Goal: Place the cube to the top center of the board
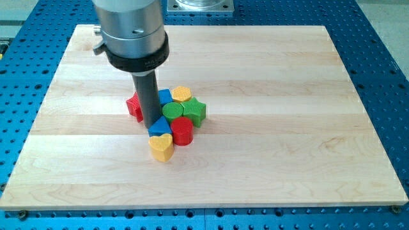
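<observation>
My dark rod comes down from the arm housing at the view's upper left, and my tip (151, 124) rests on the board inside a tight cluster of blocks. A blue cube (166, 97) sits just right of the rod, partly hidden by it. A red block (133, 105) lies against the rod's left side. A blue triangular block (160, 127) touches the tip's lower right. A yellow heart (161, 148) lies below that.
Right of the tip are a yellow hexagonal block (182, 94), a green round block (173, 110), a green star (195, 112) and a red cylinder (182, 131). The wooden board (287, 96) lies on a blue perforated table.
</observation>
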You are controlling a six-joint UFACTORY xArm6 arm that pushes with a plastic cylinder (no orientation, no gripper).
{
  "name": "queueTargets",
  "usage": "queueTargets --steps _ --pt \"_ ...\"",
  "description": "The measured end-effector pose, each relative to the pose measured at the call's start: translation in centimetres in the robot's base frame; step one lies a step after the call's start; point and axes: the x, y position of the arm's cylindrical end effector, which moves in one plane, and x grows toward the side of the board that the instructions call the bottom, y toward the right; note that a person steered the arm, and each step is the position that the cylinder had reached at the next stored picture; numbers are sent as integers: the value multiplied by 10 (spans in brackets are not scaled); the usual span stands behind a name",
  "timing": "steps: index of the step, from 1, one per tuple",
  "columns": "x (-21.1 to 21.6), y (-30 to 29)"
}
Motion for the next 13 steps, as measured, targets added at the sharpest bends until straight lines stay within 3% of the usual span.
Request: queueTargets --steps 1,2,4,6,7,8,9,10,11,12,13 --pt "-15 11" --pt "-61 29" --pt "-93 0" --pt "-191 -4" --pt "-175 -122" --pt "-224 -111" --pt "-209 -18" --pt "-188 26" --pt "-165 20" --pt "-192 -15" --pt "-225 30"
